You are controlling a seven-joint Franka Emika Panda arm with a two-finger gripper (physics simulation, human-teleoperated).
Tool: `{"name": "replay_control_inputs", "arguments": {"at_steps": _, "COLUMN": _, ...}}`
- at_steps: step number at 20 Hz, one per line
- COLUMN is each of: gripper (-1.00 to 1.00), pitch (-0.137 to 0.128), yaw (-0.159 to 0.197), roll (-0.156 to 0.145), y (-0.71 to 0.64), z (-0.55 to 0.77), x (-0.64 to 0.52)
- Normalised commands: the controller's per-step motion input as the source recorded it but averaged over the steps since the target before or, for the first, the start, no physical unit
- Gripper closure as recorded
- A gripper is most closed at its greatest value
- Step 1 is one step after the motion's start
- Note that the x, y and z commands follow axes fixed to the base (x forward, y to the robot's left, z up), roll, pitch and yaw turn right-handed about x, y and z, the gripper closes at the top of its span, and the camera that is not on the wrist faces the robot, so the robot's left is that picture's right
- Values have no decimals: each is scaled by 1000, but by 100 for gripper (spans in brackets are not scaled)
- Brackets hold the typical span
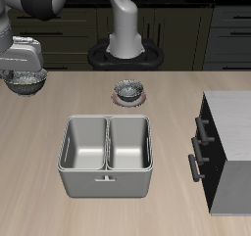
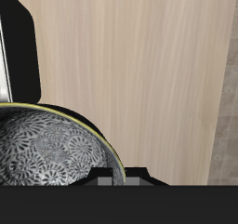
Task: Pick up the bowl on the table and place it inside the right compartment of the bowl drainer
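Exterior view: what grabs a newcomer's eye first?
The bowl drainer, a twin-well metal tub, sits near the table's front edge. The pincer holds the bowl off at the table's edge, away from the drainer. A second bowl rests on a pinkish disc farther back.

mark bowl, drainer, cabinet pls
bowl [image 1: 24, 82]: exterior view, speckled inside, beneath the gripper.
drainer [image 1: 107, 180]: exterior view, front wall.
cabinet [image 1: 238, 122]: exterior view, grey top face.
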Motion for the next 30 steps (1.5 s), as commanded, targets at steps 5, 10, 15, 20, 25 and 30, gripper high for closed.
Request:
{"name": "replay_control_inputs", "arguments": {"at_steps": 5, "gripper": 100, "pitch": -3, "yaw": -6, "roll": 19, "y": 214, "z": 44, "x": 122}}
{"name": "replay_control_inputs", "arguments": {"at_steps": 10, "gripper": 100, "pitch": -2, "yaw": -11, "roll": 7, "y": 198, "z": 44, "x": 116}}
{"name": "replay_control_inputs", "arguments": {"at_steps": 15, "gripper": 100, "pitch": -3, "yaw": -12, "roll": -3, "y": 248, "z": 65, "x": 164}}
{"name": "replay_control_inputs", "arguments": {"at_steps": 20, "gripper": 100, "pitch": -19, "yaw": -9, "roll": 0, "y": 204, "z": 124, "x": 131}}
{"name": "replay_control_inputs", "arguments": {"at_steps": 25, "gripper": 100, "pitch": -2, "yaw": -11, "roll": 14, "y": 305, "z": 74, "x": 156}}
{"name": "replay_control_inputs", "arguments": {"at_steps": 30, "gripper": 100, "pitch": 1, "yaw": -4, "roll": 8, "y": 205, "z": 6, "x": 79}}
